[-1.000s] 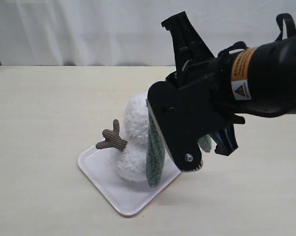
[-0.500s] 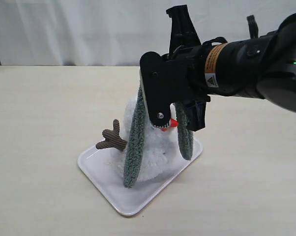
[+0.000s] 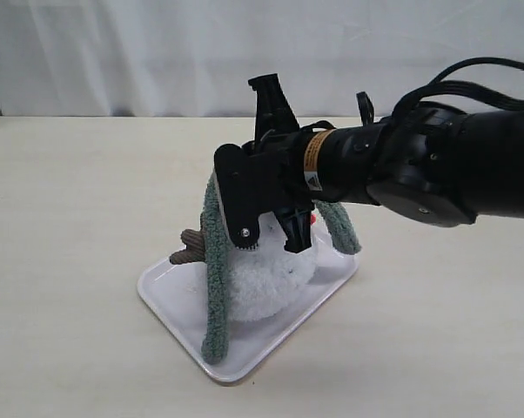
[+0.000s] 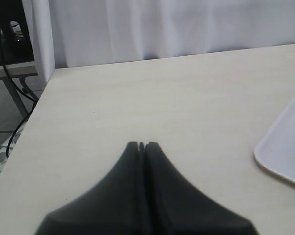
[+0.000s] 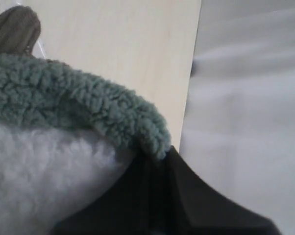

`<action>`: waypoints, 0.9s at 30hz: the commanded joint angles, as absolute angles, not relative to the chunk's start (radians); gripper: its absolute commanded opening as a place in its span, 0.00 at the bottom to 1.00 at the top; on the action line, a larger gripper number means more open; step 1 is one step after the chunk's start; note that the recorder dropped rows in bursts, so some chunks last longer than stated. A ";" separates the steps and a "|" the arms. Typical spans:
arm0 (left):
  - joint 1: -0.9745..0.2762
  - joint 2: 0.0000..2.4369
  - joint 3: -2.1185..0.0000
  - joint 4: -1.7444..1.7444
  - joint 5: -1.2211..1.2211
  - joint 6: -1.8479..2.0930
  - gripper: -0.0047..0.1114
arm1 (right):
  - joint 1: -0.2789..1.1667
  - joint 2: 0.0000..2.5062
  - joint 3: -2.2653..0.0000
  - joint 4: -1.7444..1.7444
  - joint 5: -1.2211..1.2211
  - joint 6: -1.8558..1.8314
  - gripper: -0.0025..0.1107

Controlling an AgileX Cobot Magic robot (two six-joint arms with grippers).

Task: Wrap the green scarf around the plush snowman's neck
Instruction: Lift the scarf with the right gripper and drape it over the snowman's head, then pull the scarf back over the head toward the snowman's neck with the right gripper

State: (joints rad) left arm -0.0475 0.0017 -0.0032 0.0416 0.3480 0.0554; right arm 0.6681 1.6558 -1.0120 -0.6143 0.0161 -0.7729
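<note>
The plush snowman (image 3: 266, 283) stands on a pale tray (image 3: 171, 300); my right arm covers most of its head, and the neck is hidden. The green scarf (image 3: 211, 270) runs over the top of the snowman. One end hangs down the left side to the tray, and the other droops at the right. My right gripper (image 3: 271, 239) sits at the head, shut on the scarf. In the right wrist view the scarf (image 5: 64, 98) comes out of the right gripper (image 5: 159, 152) and lies over the white fluff of the snowman (image 5: 39, 166). My left gripper (image 4: 141, 145) is shut on nothing, over bare table.
A brown twig arm (image 3: 191, 246) sticks out on the snowman's left and shows in the right wrist view as the twig arm (image 5: 12, 29). A corner of the tray (image 4: 284, 156) shows in the left wrist view. A white curtain (image 3: 157, 52) backs the table.
My right gripper has swung left and down over the snowman's head, carrying the scarf with it. The scarf's left end now hangs lower, reaching the tray's front.
</note>
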 commanded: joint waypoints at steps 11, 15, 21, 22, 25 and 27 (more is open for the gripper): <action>-0.046 0.000 0.000 0.041 0.332 0.054 0.04 | 0.579 1.687 -1.015 -0.614 -0.008 -0.691 0.06; -0.046 0.000 0.000 0.041 0.332 0.054 0.04 | 0.579 1.698 -1.015 -0.614 -0.029 -0.691 0.06; -0.046 0.000 0.000 0.041 0.332 0.054 0.04 | 0.579 1.753 -1.015 -0.614 -0.017 -0.691 0.06; -0.046 0.000 0.000 0.041 0.332 0.054 0.04 | 0.579 1.755 -1.015 -0.614 -0.017 -0.691 0.06; -0.046 0.000 0.000 0.041 0.332 0.054 0.04 | 0.579 1.758 -1.015 -0.614 -0.017 -0.691 0.06; -0.046 0.000 0.000 0.041 0.332 0.054 0.04 | 0.579 1.758 -1.015 -0.614 -0.023 -0.674 0.06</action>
State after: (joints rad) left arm -0.0475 0.0017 -0.0032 0.0416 0.3480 0.0554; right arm 0.5831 1.7446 -1.0204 -0.6143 -0.0499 -0.6946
